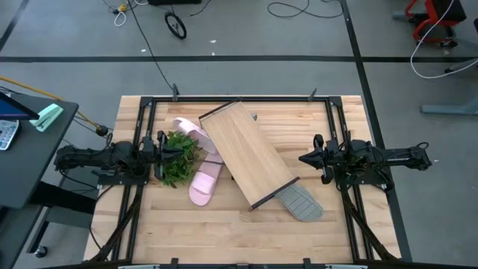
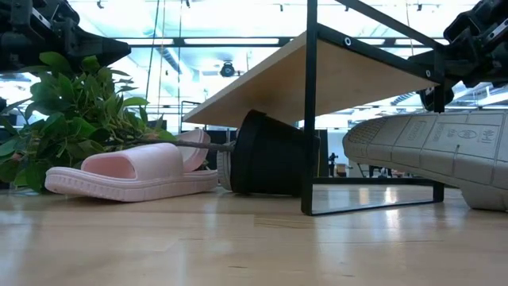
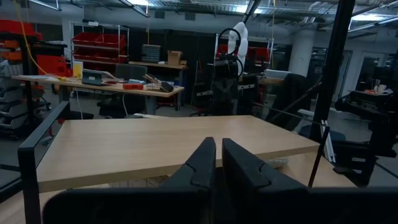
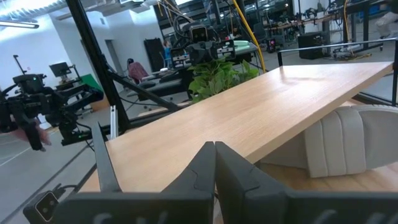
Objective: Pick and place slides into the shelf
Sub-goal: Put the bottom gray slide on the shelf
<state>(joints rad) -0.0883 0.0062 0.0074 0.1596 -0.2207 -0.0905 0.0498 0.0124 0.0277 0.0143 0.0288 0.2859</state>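
Observation:
The shelf (image 1: 246, 153), a light-wood board with dark end frames, lies slantwise in mid-table. In the low view it tilts, one end on its frame leg (image 2: 309, 159), the board over a black pot (image 2: 270, 155) that lies on its side. Two pink slides (image 1: 203, 183) (image 1: 190, 129) rest on the table left of the shelf. A grey slide (image 1: 301, 202) pokes out from under the shelf's near end. My left gripper (image 3: 219, 163) is shut at the left edge, above the plant. My right gripper (image 4: 215, 163) is shut at the right edge. Both are clear of everything.
A green leafy plant (image 1: 178, 157) lies just in front of my left gripper, its pot under the shelf. A dark metal frame (image 1: 239, 98) runs around the tabletop. Bare wood shows along the table's near edge (image 1: 224, 239).

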